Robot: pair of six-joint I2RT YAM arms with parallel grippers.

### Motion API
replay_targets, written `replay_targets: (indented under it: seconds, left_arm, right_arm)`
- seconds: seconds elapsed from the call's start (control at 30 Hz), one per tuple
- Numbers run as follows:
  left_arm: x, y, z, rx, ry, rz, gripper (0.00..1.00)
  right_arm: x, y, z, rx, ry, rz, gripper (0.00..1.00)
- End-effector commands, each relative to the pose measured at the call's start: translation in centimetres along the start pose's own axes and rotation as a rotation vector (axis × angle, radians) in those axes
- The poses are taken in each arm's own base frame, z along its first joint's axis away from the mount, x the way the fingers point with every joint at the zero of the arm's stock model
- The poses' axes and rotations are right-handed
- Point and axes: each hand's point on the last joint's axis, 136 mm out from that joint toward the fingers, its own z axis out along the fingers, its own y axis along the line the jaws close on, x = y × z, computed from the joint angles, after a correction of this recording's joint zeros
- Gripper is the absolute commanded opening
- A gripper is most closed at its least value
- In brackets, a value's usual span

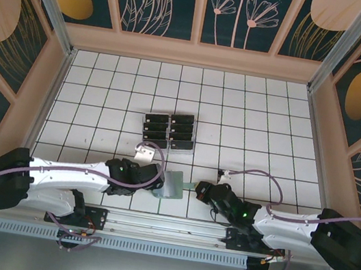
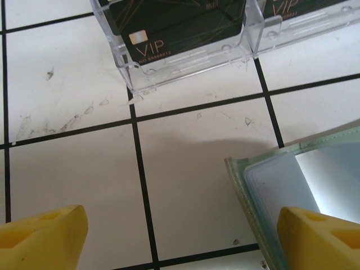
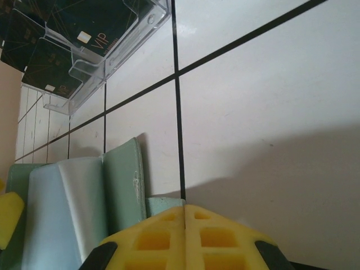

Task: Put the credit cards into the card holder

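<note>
Several black credit cards (image 1: 180, 128) with gold VIP print sit in a clear slotted rack (image 1: 167, 131); the nearest card (image 2: 180, 25) lies ahead of my left gripper. The sage-green card holder (image 1: 173, 185) lies open between the two grippers, its pale inner sleeves (image 2: 281, 185) showing. My left gripper (image 2: 183, 230) stands wide open over bare tile, its right finger (image 2: 318, 239) above the holder's edge. My right gripper (image 3: 185, 216) is shut, its tips at the holder's small green tab (image 3: 160, 203), which runs under one finger. I cannot tell whether the tab is pinched.
The rack (image 3: 101, 50) stands about one tile beyond the card holder (image 3: 121, 185). White tiled floor (image 1: 270, 136) lies open to the right and far side. Dark teal floral-print walls (image 1: 194, 54) ring the floor. The arm bases stand at the near edge.
</note>
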Motion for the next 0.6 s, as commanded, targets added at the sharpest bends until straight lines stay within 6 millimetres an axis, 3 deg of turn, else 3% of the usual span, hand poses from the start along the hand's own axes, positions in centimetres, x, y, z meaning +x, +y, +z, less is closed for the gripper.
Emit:
replay_targets:
  seconds: [0.0,0.3,0.57]
  left_arm:
    - [-0.5,0.9,-0.5,-0.028,-0.038,-0.020,0.89]
    - [-0.2,1.4,-0.4,-0.044,-0.033,-0.022,0.90]
    - [0.6,3.5,-0.5,-0.094,-0.039,-0.086,0.87]
  right_arm:
    - [-0.3,-1.5,0.0,0.043,-0.033,0.008,0.00]
    - [-0.3,-1.5,-0.1,0.042,-0.034,0.008,0.00]
    - [-0.2,-1.7,-0.1,0.045,-0.034,0.011,0.00]
